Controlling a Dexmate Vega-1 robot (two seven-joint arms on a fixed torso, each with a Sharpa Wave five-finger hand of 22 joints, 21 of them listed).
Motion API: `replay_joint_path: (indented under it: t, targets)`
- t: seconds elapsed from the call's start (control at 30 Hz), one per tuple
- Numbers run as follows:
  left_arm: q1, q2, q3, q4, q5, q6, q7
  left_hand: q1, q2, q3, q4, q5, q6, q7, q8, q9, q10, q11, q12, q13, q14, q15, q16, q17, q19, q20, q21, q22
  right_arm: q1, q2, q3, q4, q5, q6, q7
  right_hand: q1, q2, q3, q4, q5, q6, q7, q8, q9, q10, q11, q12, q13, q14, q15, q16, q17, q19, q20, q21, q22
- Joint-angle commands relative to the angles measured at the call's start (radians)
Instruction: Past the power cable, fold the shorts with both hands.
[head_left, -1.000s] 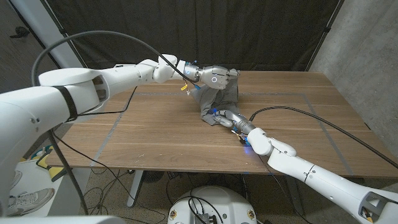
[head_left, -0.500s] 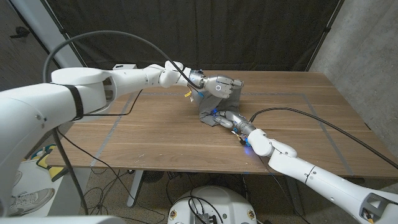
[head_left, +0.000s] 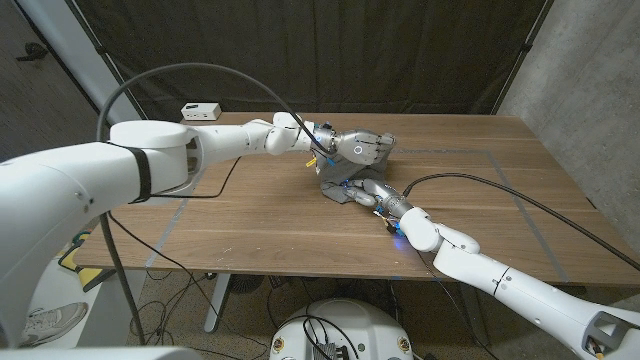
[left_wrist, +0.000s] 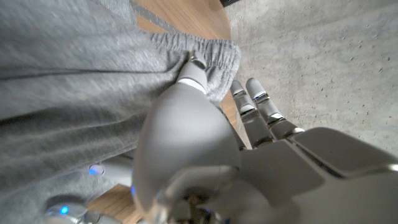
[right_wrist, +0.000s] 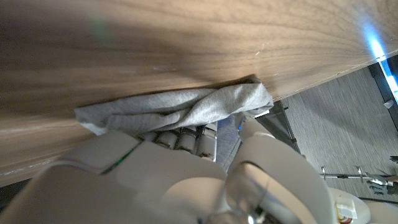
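Holding the grey shorts (head_left: 345, 172) from both sides, the robot was mid-fold near the middle of the desk (head_left: 250, 215). The left robot hand (head_left: 362, 146) gripped the waistband end, lifted above the wood, while the right robot hand (head_left: 366, 192) had its fingers part open against the bunched lower edge, right at the desk surface. No readable writing anywhere. Compared with a second ago, the left robot hand had swung further over toward the right one, so the fabric was bunched tighter.
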Motion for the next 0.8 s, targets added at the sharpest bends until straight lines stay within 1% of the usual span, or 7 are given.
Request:
replay_joint_path:
  t: [0.03,0.07,0.13,0.2,0.33,0.57,0.8]
  targets:
    - [0.110,-0.019,-0.074,0.002,-0.136,0.155,-0.088,-0.219,-0.023,-0.061,0.100,0.054,-0.190,0.001,0.001,0.000,-0.139,0.003,-0.001,0.003,-0.058,-0.171,0.003,0.005,-0.004,0.025,-0.049,0.003,0.010,-0.005,-0.003,-0.017,-0.002,-0.019,0.032,0.001,-0.008,-0.003,-0.004,-0.006,-0.001,-0.002,-0.001,0.002,0.008,0.014,0.002,0.004,0.011,-0.014,0.008,0.006,0.096,0.100,0.022,0.005]
    - [0.121,-0.023,-0.085,0.008,-0.150,0.171,-0.070,-0.233,-0.022,-0.065,0.109,0.057,-0.198,0.001,0.002,0.000,-0.144,0.003,0.000,0.003,-0.060,-0.169,0.004,0.005,-0.003,0.027,-0.052,0.003,0.011,-0.004,-0.005,-0.019,-0.007,-0.022,0.031,0.000,-0.008,-0.003,-0.004,-0.006,-0.001,-0.002,-0.001,0.002,0.006,0.012,0.001,0.004,0.011,-0.014,0.008,0.007,0.097,0.101,0.022,0.005]
    - [0.137,-0.014,-0.098,-0.023,-0.163,0.199,-0.090,-0.344,-0.018,-0.107,0.174,0.082,-0.258,0.001,0.003,-0.003,-0.199,0.004,0.002,0.003,-0.082,-0.168,0.004,0.004,-0.004,0.038,-0.079,0.003,0.015,-0.003,-0.005,-0.016,-0.003,-0.017,0.037,0.000,-0.009,-0.003,-0.005,-0.006,-0.001,-0.002,-0.001,0.002,0.005,0.013,0.001,0.004,0.011,-0.013,0.007,0.006,0.098,0.103,0.022,0.005]
    - [0.152,-0.014,-0.113,-0.029,-0.178,0.223,-0.079,-0.378,-0.018,-0.122,0.192,0.087,-0.276,0.002,0.002,-0.003,-0.224,0.005,-0.001,0.004,-0.098,-0.166,0.003,0.005,-0.009,0.045,-0.088,0.004,0.015,-0.002,-0.007,-0.018,-0.011,-0.019,0.032,-0.001,-0.009,-0.003,-0.005,-0.006,-0.002,-0.002,-0.001,0.002,0.006,0.018,0.001,0.004,0.011,-0.012,0.007,0.006,0.098,0.104,0.022,0.005]
    - [0.193,-0.017,-0.148,-0.042,-0.200,0.306,-0.079,-0.396,-0.008,-0.125,0.202,0.090,-0.286,0.001,0.002,-0.003,-0.240,0.004,-0.002,0.004,-0.105,-0.167,0.003,0.006,-0.009,0.049,-0.092,0.004,0.017,-0.001,-0.007,-0.020,-0.010,-0.019,0.035,-0.002,-0.009,-0.003,-0.005,-0.006,-0.003,-0.003,-0.001,0.002,0.005,0.015,0.001,0.004,0.011,-0.012,0.007,0.007,0.099,0.104,0.021,0.005]
    - [0.257,0.007,-0.231,-0.131,-0.290,0.357,-0.130,-0.500,0.089,-0.090,0.246,0.079,-0.361,0.003,-0.007,-0.001,-0.309,0.022,0.001,0.005,-0.160,-0.116,0.002,0.011,-0.026,0.083,-0.105,0.011,0.020,-0.005,-0.008,-0.040,-0.016,-0.026,0.046,0.000,-0.008,-0.001,-0.009,-0.006,-0.008,-0.004,-0.002,0.002,0.003,0.017,0.001,0.004,0.011,-0.012,0.007,0.006,0.100,0.105,0.021,0.005]
    - [0.301,0.067,-0.284,-0.233,-0.305,0.360,-0.164,-0.565,0.095,-0.050,0.255,0.061,-0.404,0.003,-0.005,0.000,-0.340,0.038,0.003,0.005,-0.188,-0.091,0.004,0.013,-0.046,0.110,-0.110,0.015,0.015,-0.022,-0.001,-0.087,-0.031,-0.039,0.048,0.002,-0.006,-0.001,-0.014,-0.007,-0.017,-0.008,-0.005,0.002,-0.008,0.016,-0.003,0.004,0.006,-0.009,0.006,0.007,0.104,0.111,0.021,0.005]
